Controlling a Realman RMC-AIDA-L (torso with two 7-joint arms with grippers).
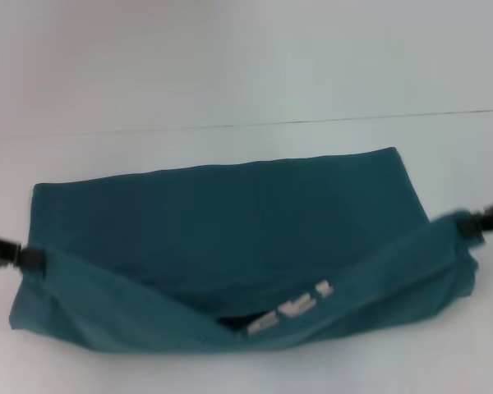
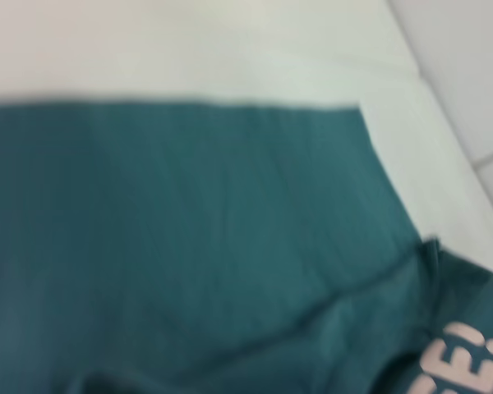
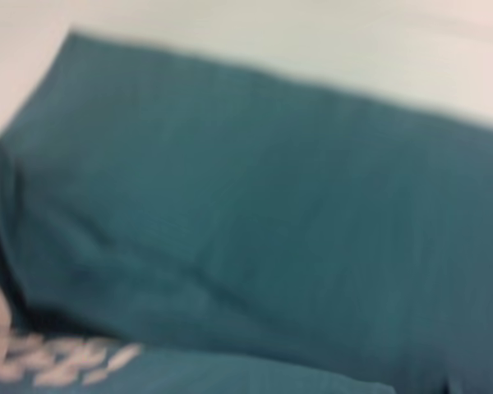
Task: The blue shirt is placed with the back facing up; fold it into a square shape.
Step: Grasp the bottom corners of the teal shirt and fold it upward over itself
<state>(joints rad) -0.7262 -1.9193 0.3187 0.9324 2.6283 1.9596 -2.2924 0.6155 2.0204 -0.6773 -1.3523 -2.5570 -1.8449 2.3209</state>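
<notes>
Blue shirt (image 1: 230,213) between both grippers

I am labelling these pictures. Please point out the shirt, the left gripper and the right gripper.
shirt (image 1: 230,213), head view, flat back panel.
left gripper (image 1: 29,258), head view, tip at shirt's edge.
right gripper (image 1: 474,223), head view, tip at shirt's edge.

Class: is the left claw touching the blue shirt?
Touching. The head view shows the left claw meeting the blue shirt's lifted near edge with no gap between them.

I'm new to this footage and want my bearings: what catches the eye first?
A blue shirt fills the middle of the white table, its near edge lifted into a fold showing white lettering. The left pincer and right pincer each meet that edge at opposite ends.
</notes>
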